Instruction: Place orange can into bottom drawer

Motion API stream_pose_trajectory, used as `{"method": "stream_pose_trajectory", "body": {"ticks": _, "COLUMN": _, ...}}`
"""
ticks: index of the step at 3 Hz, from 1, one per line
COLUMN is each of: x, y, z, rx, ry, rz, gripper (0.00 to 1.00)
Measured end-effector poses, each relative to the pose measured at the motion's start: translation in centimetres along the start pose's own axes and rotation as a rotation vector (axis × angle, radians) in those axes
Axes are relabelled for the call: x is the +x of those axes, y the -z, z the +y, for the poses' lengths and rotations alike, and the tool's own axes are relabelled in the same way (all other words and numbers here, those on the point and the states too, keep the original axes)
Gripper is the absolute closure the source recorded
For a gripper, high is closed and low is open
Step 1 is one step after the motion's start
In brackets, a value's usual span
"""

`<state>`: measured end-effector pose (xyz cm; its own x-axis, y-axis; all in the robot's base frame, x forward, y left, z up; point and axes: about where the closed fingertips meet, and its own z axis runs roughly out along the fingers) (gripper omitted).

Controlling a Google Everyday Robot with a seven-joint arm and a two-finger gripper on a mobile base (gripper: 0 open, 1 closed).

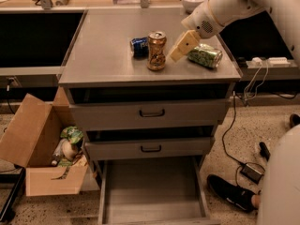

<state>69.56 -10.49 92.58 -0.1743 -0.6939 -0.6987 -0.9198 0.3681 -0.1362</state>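
Note:
The orange can stands upright on the grey cabinet top, with a silver top and a pinched waist. My gripper hangs just right of it on the white arm, a small gap from the can, holding nothing. The bottom drawer is pulled out at the base of the cabinet, and its flat floor shows nothing inside.
A blue can lies behind the orange can on the left. A green can lies on its side to the right. Two shallower drawers sit shut above. A cardboard box with rubbish stands left. Cables and a shoe lie right.

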Motion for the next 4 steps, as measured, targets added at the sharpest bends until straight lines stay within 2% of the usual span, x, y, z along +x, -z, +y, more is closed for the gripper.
{"method": "stream_pose_trajectory", "body": {"ticks": 2, "x": -1.8, "y": -2.6, "z": -1.0, "rx": -0.029, "ry": -0.032, "rz": -0.046, "gripper": 0.00}}
{"method": "stream_pose_trajectory", "body": {"ticks": 4, "x": -1.1, "y": -4.6, "z": -1.5, "rx": -0.055, "ry": -0.049, "rz": -0.061, "gripper": 0.00}}
